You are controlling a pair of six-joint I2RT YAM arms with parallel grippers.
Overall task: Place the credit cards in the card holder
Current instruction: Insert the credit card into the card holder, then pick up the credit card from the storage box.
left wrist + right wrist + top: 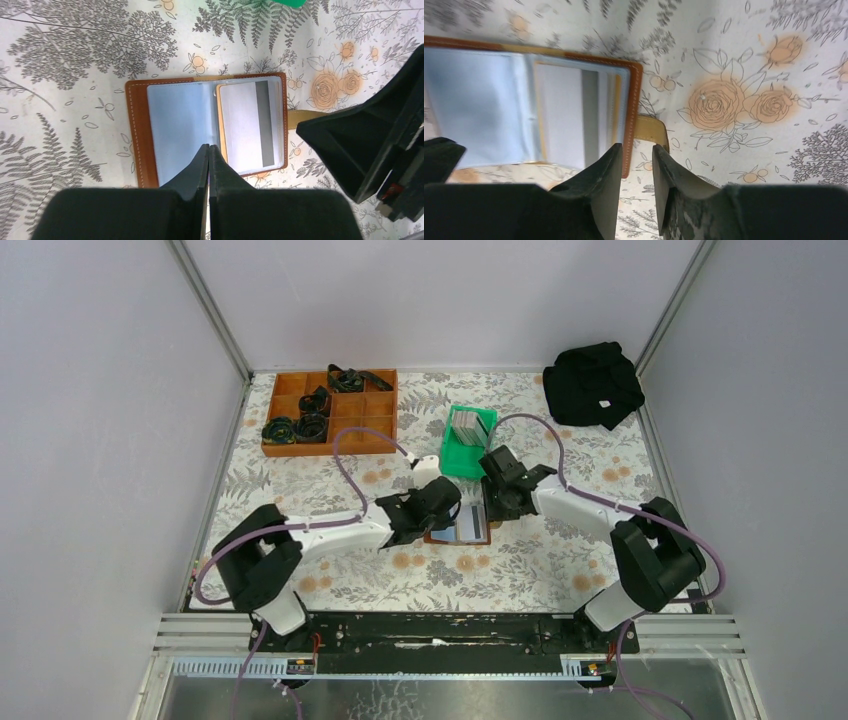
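Left claw, fingers pressed together, hovers over the open brown leather card holder; right claw, narrowly parted, sits at its tan tab; grey striped card inside.

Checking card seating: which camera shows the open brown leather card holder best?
Left wrist view: the brown leather card holder lies open, nearly whole, a grey dark-striped card on its tab side. Right wrist shows both its halves, blurred and cut off at the left edge; top external shows just a small, partly covered patch.

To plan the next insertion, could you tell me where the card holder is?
The card holder lies open mid-table in the top view, between the left fingers and right fingers, nearer than the green bin.
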